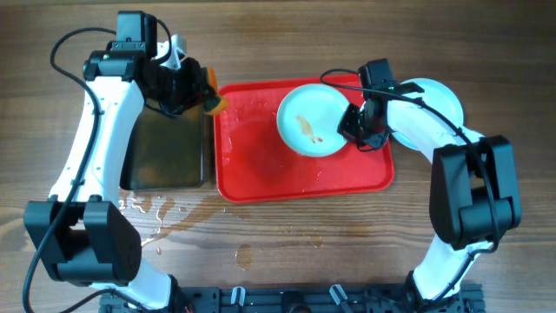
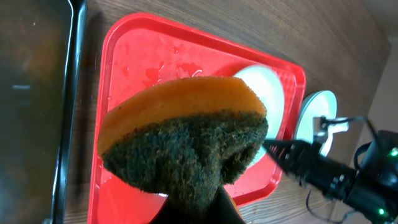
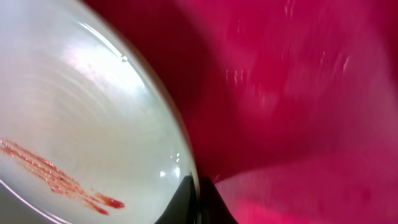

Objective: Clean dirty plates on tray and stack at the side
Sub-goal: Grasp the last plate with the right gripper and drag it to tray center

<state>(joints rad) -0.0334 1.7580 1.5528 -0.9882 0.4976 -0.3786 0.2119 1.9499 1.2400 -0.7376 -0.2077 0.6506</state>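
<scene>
A pale blue plate (image 1: 313, 122) with a brownish smear sits near the far edge of the red tray (image 1: 261, 174). My right gripper (image 1: 354, 124) is starting to open beside this plate's right rim; in the right wrist view the fingers (image 3: 198, 199) are just by the rim of the plate (image 3: 74, 124) above the tray (image 3: 298, 93). A second pale blue plate (image 1: 430, 109) lies on the table right of the tray, partly under my right arm. My left gripper (image 1: 201, 96) is shut on an orange sponge with a dark green scouring face (image 2: 186, 137), held near the tray's far left corner (image 2: 124, 56).
A black rectangular pan (image 1: 165, 148) lies left of the tray, below my left arm. Water puddles (image 1: 152, 209) shine on the wood in front of the pan. The tray floor is wet.
</scene>
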